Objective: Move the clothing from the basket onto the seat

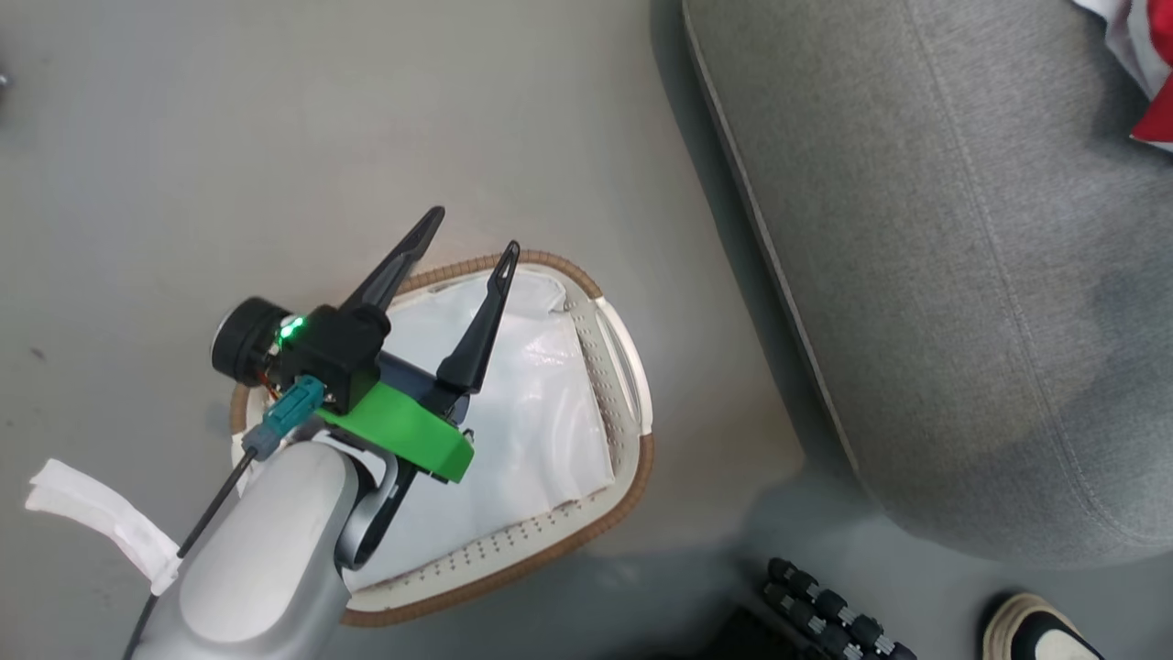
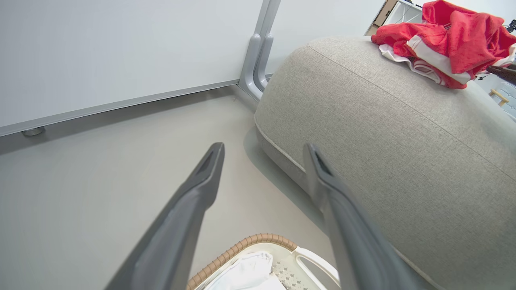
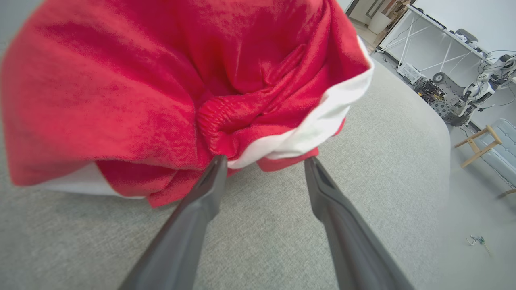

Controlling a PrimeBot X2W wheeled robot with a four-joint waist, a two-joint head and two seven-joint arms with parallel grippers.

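The left tool (image 1: pixel 469 236) hung released above the basket (image 1: pixel 644 467), its two dark fingers spread with nothing between them. Beneath it lay a crumpled white liner (image 1: pixel 541 403), with no red fabric showing on it. The basket stood on the grey floor (image 1: pixel 275 137), just beside the seat (image 1: pixel 962 275). The right tool (image 3: pixel 265 160) was also released, its fingers parted over the seat's woven fabric with the tips at the lower edge of the clothing (image 3: pixel 161 80). That clothing, red with white panels, lay bunched on top of the seat. A person's shoe (image 1: pixel 1035 628) showed on the floor near the seat's near edge.
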